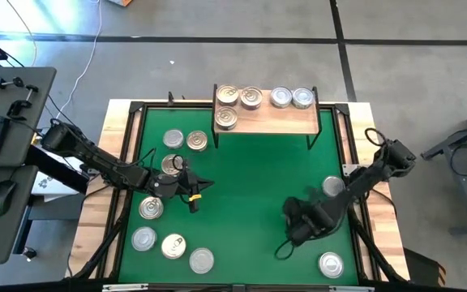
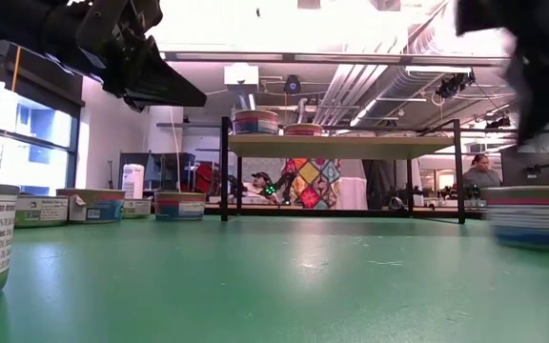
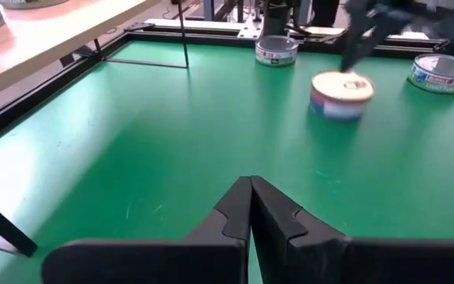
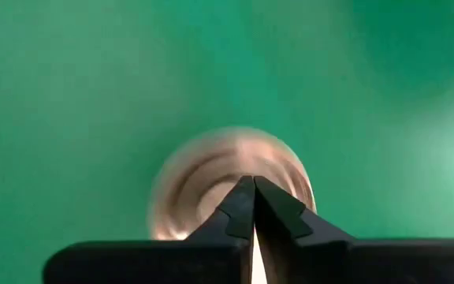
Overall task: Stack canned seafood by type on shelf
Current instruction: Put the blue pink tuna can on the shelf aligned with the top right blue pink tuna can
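Right gripper (image 4: 252,183) closed, empty, hovering above a round flat gold-lidded tin (image 4: 231,183) on the green surface (image 1: 250,178), right-centre. Open fingers before descending; centre over tin. Left gripper (image 3: 251,193) closed, idle, left-centre. Light wooden shelf (image 1: 278,122) far centre.

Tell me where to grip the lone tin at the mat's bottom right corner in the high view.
Take the tin across its low side wall, pinching opposite sides, coming straight down. It lies flat, lid up, with bare mat around it. The right tool looks nearest; it is shut and would need opening first.
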